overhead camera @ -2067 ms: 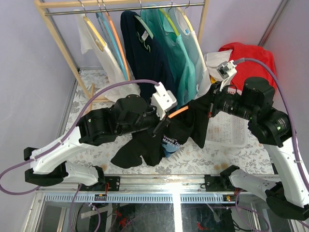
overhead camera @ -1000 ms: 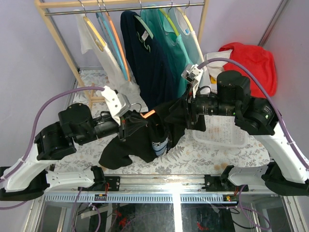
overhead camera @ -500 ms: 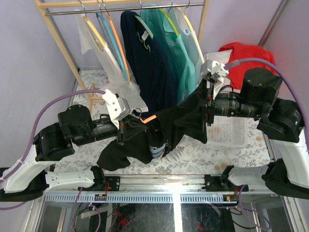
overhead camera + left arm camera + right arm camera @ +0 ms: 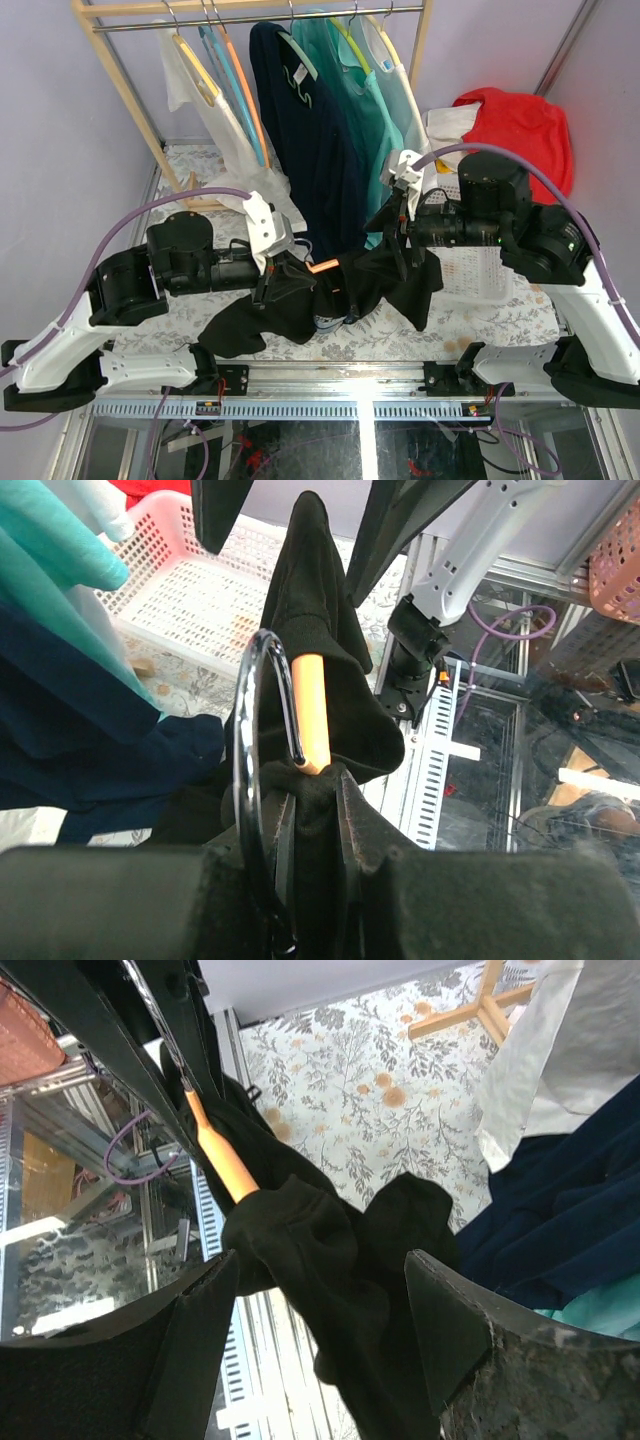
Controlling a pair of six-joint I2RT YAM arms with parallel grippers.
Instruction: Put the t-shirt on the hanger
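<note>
Floral table (image 4: 500, 322), lilac wall (image 4: 60, 120), wooden rack (image 4: 125, 90), t-shirt (image 4: 290, 300) draped on hanger (image 4: 325, 265)

Draped t-shirt (image 4: 372, 285) bars the middle, hung shirts (image 4: 320, 140) the back — tabletop (image 4: 180, 163) far left open.

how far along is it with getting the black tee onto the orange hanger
Partly there. Done: one arm of the hanger is tucked into the t-shirt, with orange showing outside the fabric. In hand: the left gripper clamps the hanger near its hook, and the right gripper sits open around bunched cloth. Left: the shirt hangs in a heap, not spread over both shoulders.
</note>
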